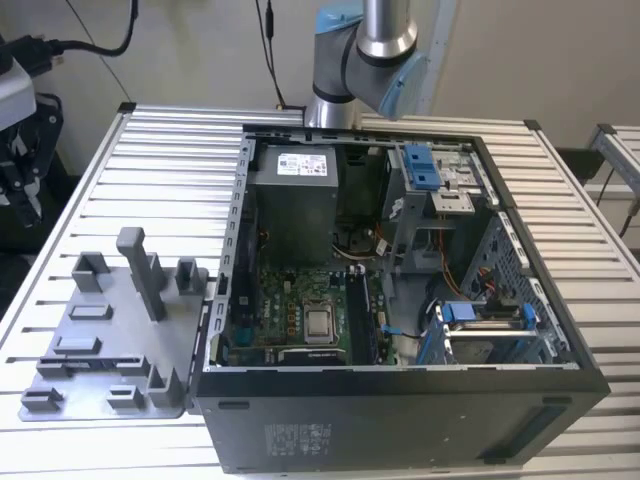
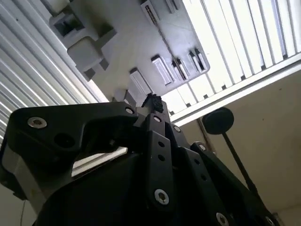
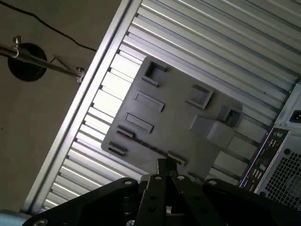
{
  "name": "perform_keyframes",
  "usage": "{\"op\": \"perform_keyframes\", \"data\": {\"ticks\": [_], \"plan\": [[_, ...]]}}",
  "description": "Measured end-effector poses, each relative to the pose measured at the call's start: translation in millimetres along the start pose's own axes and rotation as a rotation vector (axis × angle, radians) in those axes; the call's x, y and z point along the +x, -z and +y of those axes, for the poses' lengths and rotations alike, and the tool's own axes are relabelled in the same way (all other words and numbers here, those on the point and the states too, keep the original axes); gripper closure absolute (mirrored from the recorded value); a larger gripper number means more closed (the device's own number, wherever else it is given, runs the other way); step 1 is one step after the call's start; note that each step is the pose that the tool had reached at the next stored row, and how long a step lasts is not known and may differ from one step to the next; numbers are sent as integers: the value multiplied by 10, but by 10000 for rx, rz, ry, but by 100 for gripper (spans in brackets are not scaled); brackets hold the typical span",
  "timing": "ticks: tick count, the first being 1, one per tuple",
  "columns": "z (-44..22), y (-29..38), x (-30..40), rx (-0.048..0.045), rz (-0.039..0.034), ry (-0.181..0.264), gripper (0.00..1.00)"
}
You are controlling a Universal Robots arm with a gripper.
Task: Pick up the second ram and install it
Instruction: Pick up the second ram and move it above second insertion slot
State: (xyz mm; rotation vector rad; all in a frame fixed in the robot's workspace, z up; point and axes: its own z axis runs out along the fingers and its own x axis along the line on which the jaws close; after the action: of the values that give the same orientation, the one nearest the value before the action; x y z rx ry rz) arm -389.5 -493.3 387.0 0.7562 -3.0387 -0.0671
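Where the arm (image 1: 365,45) stands: I see it at the top edge of the exterior view, rising behind the open computer case (image 1: 400,415).
Gripper (image 3: 165,164): in both wrist views I look down past its black links. It hangs well above the grey fixture (image 3: 178,117) and is apart from it.
Jaws: as far as I can make out, they are drawn together at the tips, with no gap and nothing held between them.
Second ram (image 3: 149,147): I take it to be the thin dark strip standing on edge in a long slot across the fixture. Its chips are too small for me to tell.
Fixture: it lies flat on the slatted metal table (image 1: 150,140), just beside the case on the exterior view's left, with its grey posts upright.
Case: it lies on its side with the top open, and the motherboard (image 1: 300,300) faces up.
Memory slots (image 1: 365,320): they are dark and run beside the processor socket (image 1: 320,325). I cannot tell whether a stick sits in them.
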Motion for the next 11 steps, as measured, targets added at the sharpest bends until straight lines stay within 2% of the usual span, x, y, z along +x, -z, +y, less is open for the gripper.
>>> {"op": "perform_keyframes", "data": {"ticks": [11], "plan": [[1,0,1,32,99,1851,89]]}}
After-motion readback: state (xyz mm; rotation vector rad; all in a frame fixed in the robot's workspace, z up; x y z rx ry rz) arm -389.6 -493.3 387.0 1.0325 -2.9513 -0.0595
